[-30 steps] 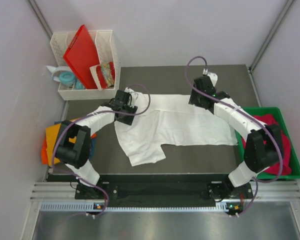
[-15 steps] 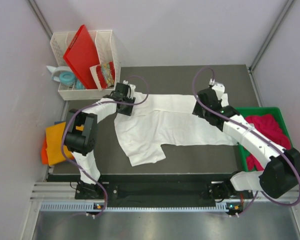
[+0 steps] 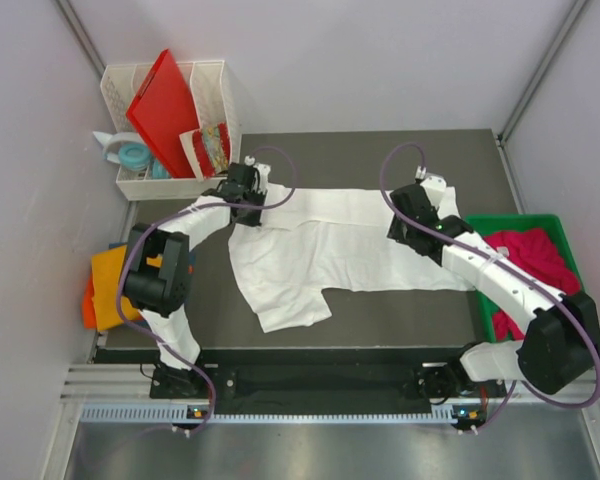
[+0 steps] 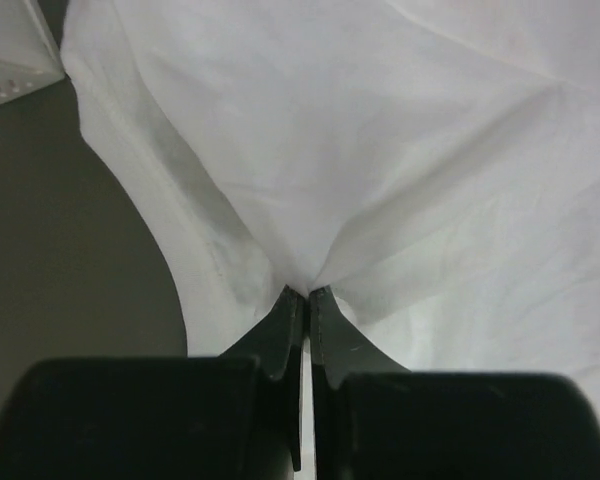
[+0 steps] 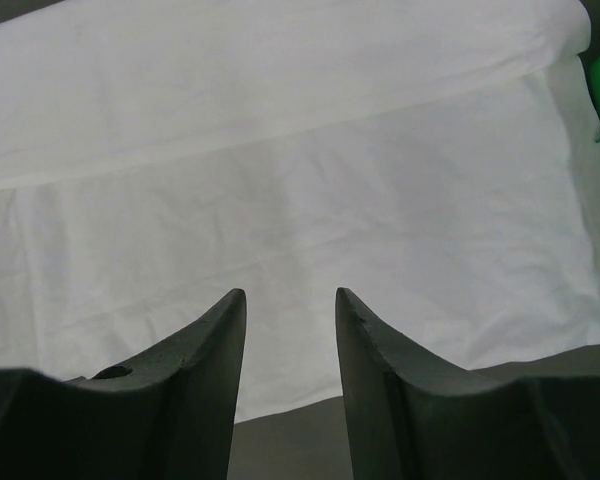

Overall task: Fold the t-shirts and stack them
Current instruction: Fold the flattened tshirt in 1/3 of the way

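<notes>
A white t-shirt lies spread flat on the dark table. My left gripper is at the shirt's far left corner, near the sleeve. In the left wrist view the left gripper is shut, pinching a puckered fold of the white t-shirt. My right gripper hovers over the shirt's far right part. In the right wrist view the right gripper is open, with only the flat white t-shirt beneath it. A magenta t-shirt lies in the green bin. Orange and blue t-shirts are piled at the left.
The green bin stands at the table's right edge, close to the right forearm. At the back left a white basket holds a red board and small items. Bare dark table shows in front of the shirt.
The left gripper moved to the shirt's far left corner and closed on the cloth. The right arm swung its elbow out to the right, and its jaws narrowed a little.
</notes>
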Motion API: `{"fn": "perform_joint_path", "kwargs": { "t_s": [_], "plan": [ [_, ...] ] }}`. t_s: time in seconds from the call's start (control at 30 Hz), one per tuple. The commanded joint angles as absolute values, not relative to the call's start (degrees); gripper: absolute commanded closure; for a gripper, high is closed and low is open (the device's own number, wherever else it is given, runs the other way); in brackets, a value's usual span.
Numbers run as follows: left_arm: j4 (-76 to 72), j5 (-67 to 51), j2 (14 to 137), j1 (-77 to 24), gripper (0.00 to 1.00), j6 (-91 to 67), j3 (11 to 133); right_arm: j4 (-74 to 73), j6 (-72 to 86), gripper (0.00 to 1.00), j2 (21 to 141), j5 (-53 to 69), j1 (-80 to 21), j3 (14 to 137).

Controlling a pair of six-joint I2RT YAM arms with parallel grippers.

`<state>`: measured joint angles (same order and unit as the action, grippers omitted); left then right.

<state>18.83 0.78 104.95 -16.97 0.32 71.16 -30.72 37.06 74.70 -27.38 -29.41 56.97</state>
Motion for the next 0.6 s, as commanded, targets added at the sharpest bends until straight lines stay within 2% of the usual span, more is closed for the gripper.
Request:
{"fn": "perform_joint_path", "kwargs": {
  "t_s": [0.0,0.37,0.5,0.57],
  "plan": [
    [17.8,-1.8,100.4,-17.1,1.0,0.1,75.9,-28.1,38.1,0.59,76.6,-28.1,-31.0,58.2],
    [21.1,-1.2,112.7,-17.1,1.0,-1.8,91.1,-27.8,38.8,0.59,77.3,-28.0,-32.2,57.0],
    [22.1,-1.3,117.2,-17.1,0.91,-1.6,95.5,-27.6,39.2,0.59,77.0,-28.2,-32.3,55.6],
    [22.3,-0.5,118.2,-17.1,0.78,-1.5,96.9,-27.6,39.1,0.59,77.0,-28.3,-32.3,55.5]
  ]
}}
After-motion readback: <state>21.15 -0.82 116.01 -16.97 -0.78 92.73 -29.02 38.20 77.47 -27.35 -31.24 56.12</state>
